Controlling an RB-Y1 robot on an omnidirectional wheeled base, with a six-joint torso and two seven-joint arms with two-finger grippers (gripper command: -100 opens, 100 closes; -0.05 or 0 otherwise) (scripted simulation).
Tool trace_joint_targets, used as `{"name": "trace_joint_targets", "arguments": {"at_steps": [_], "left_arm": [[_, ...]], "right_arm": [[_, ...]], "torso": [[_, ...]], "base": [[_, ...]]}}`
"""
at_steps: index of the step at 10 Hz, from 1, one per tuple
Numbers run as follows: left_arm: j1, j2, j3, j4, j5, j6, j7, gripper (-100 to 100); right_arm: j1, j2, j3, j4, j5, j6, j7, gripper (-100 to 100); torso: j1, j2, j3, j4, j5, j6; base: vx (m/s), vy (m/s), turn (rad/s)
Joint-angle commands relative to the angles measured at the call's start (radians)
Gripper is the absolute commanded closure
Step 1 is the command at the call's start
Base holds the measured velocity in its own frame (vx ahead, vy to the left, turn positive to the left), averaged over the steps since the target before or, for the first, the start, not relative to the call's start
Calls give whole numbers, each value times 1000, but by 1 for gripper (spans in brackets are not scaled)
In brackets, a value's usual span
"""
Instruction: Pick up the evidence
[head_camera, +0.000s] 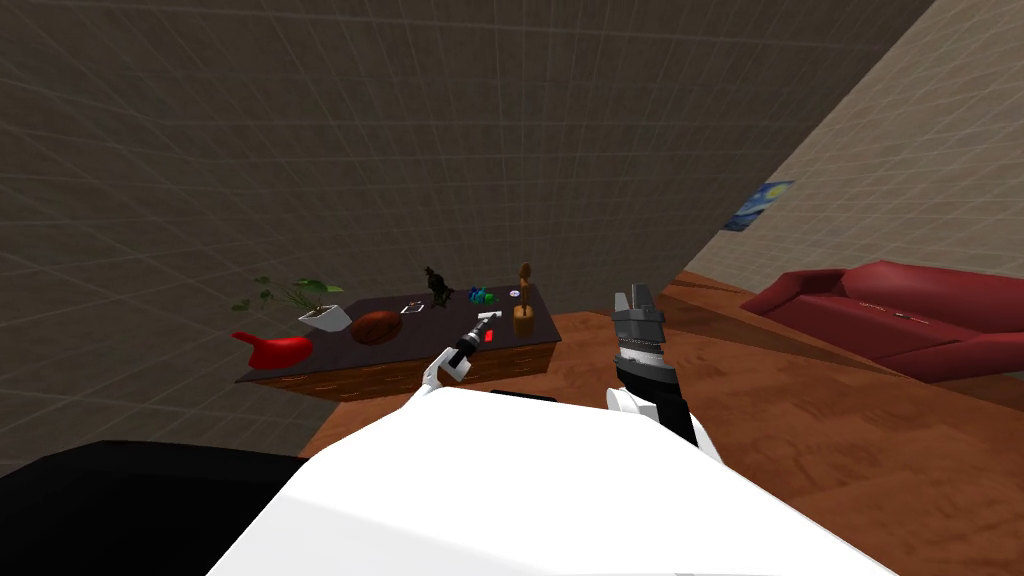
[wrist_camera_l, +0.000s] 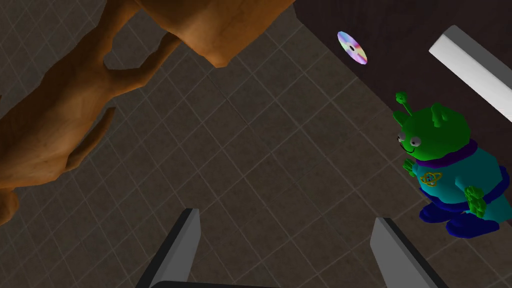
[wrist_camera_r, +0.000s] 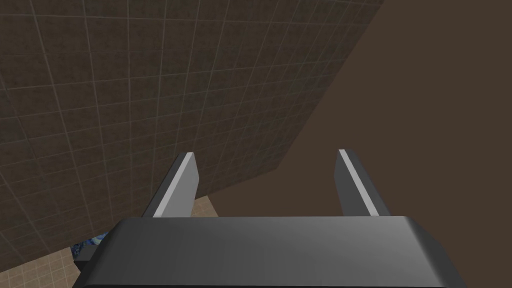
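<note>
RIGHT ARM, CLOSE VIEW: The right gripper (wrist_camera_r: 266, 153) is seen with its two thin grey fingers (wrist_camera_r: 177, 187) spread wide apart and nothing held between them, each blade edged with a pale strip. They rise from the dark, box-like body (wrist_camera_r: 265, 250). Behind one finger a dark wall (wrist_camera_r: 125, 90) of small square tiles is shown, its grid lines slanting. Behind the other, a flat brown surface (wrist_camera_r: 425, 100) is met along a straight diagonal edge. Past the body's corner on the tiled side, a patch of beige tiling (wrist_camera_r: 45, 267) is glimpsed, with a small blue scrap (wrist_camera_r: 90, 242) against it, too little shown to be identified.
</note>
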Motion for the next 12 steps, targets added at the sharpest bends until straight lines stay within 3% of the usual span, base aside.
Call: {"name": "trace_joint_targets", "arguments": {"at_steps": [1, 5, 7, 12], "left_arm": [[-4, 10, -6, 34, -2, 11, -3, -100], [-56, 63, -43, 183, -8, 74, -25, -100], [-56, 63, -43, 203, -8, 74, -25, -100], [-99, 115, -76, 342, -7, 141, -43, -100]], "right_arm": [[0, 0, 0, 0, 0, 0, 0, 0], [0, 0, 0, 0, 0, 0, 0, 0], [0, 0, 0, 0, 0, 0, 0, 0], [0, 0, 0, 0, 0, 0, 0, 0]], "torso": [[0, 0, 0, 0, 0, 0], [0, -1, 0, 0, 0, 0], [0, -1, 0, 0, 0, -1], [-1, -1, 0, 0, 0, -1]], "base": [[9, -15, -49], [21, -28, -117], [15, -16, -33], [22, -30, -102]]}}
